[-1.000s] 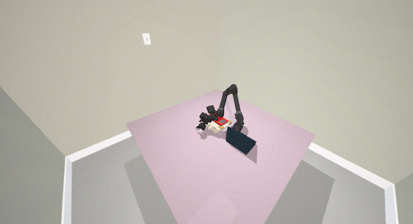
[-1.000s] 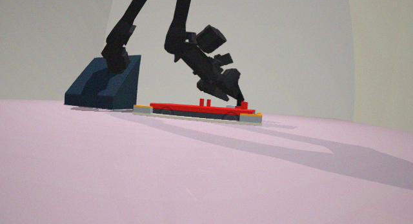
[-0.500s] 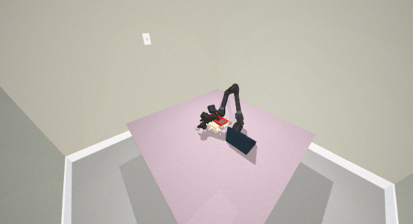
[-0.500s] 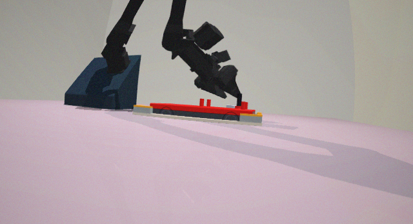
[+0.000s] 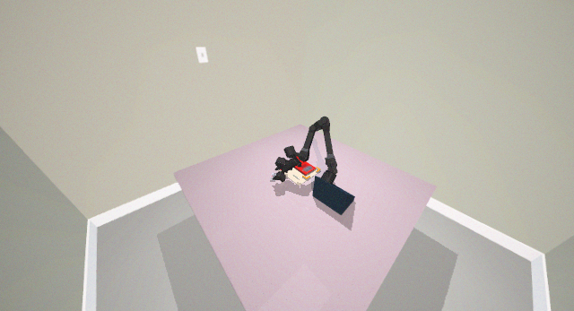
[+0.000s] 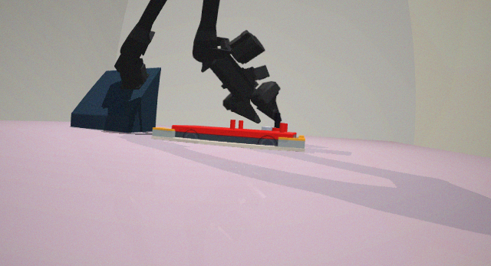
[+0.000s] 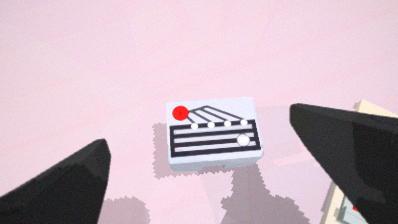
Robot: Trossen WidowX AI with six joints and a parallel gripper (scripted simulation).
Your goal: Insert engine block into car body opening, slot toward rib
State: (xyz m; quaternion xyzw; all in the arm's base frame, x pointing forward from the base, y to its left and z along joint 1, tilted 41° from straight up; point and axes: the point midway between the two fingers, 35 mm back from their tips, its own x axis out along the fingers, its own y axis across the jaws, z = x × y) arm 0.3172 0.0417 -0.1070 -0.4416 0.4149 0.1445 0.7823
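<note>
The engine block is a pale grey box with black stripes, white dots and a red dot on its top face. In the wrist view it lies flat on the pink table, apart from the car. My gripper is open wide and empty. Its two black fingers stand on either side of the block, above it and not touching it. The car body is flat and red on a grey and cream base, with orange corners. Only its edge shows at the right of the wrist view. Its opening and rib are not visible.
A dark blue wedge-shaped block holds the arm's base, just beside the car body. The pink table ends at a white-rimmed grey floor. A small wall plate sits on the far wall.
</note>
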